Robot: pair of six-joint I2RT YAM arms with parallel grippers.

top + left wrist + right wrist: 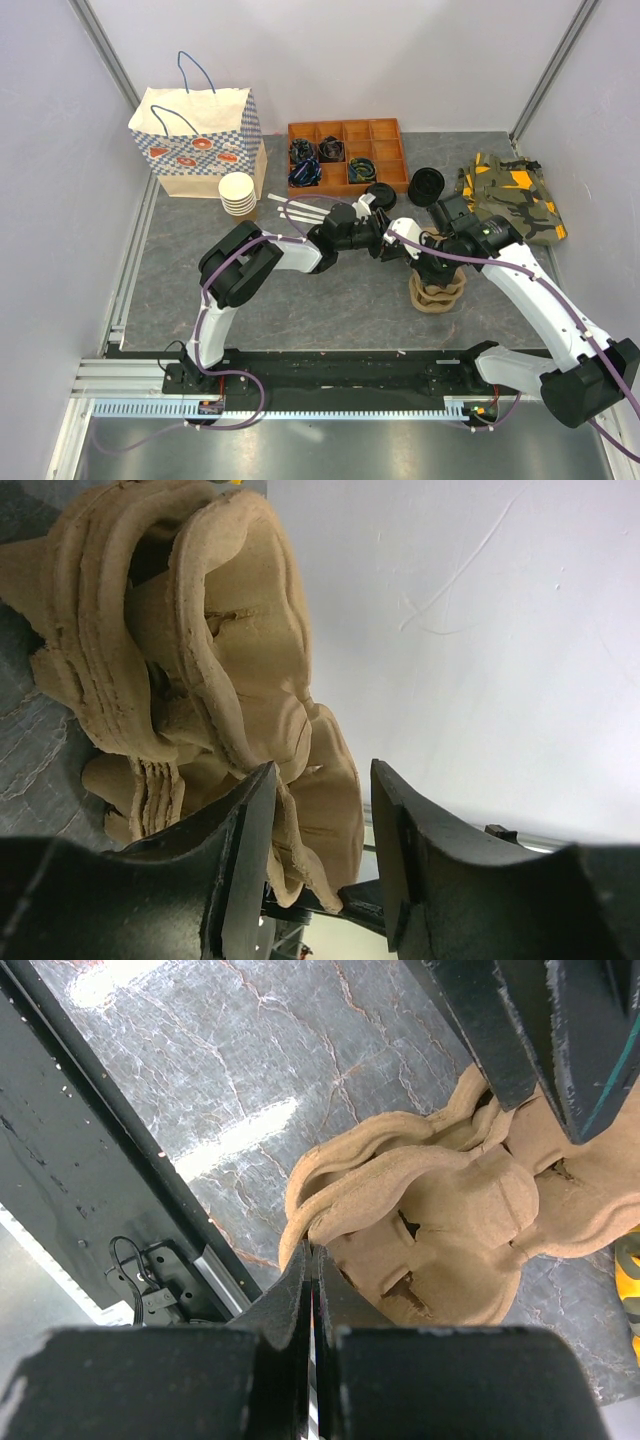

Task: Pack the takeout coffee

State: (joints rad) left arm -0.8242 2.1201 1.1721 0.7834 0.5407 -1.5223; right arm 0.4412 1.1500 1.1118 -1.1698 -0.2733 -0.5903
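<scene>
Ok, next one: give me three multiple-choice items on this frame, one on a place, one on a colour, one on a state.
1. Where does the stack of lidless paper cups stand?
A. Just in front of the paper bag
B. Inside the wooden tray
C. On the camouflage cloth

2. What colour are the paper bag's handles?
A. Red
B. Blue
C. Black

3. How is the right gripper set?
A. Wide open above the tray
B. Holding a paper cup
C. Shut at the rim of a pulp carrier

Answers:
1 A: the top view shows the cups on the table at the bag's near side.
2 B: both handle loops show blue against the wall.
3 C: the right wrist view shows its fingers pressed together at the carrier's edge.
</scene>
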